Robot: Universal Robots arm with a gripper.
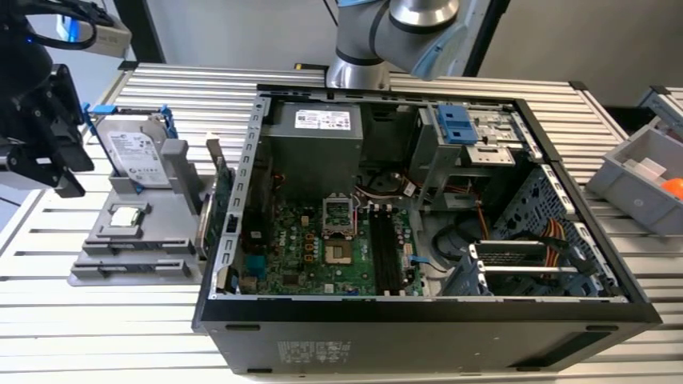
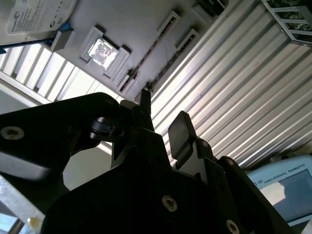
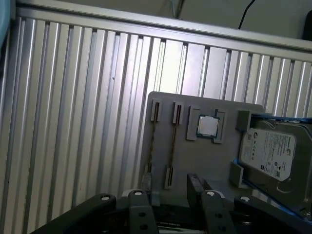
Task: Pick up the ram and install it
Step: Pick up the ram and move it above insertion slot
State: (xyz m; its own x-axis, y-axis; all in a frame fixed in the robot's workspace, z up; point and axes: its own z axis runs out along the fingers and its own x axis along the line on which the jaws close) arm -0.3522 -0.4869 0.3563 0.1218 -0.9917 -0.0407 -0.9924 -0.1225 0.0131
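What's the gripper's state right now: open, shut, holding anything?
Gripper: open, holding nothing, above the gray parts holder.

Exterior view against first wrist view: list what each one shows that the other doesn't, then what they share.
Exterior view: the open computer case, its motherboard, the upright green card and a grey bin.
First wrist view: thin dark ram sticks on edge in slots of the grey holder, with the open gripper near that end.
Both: the grey holder, the hard drive, the processor chip and the slatted table.
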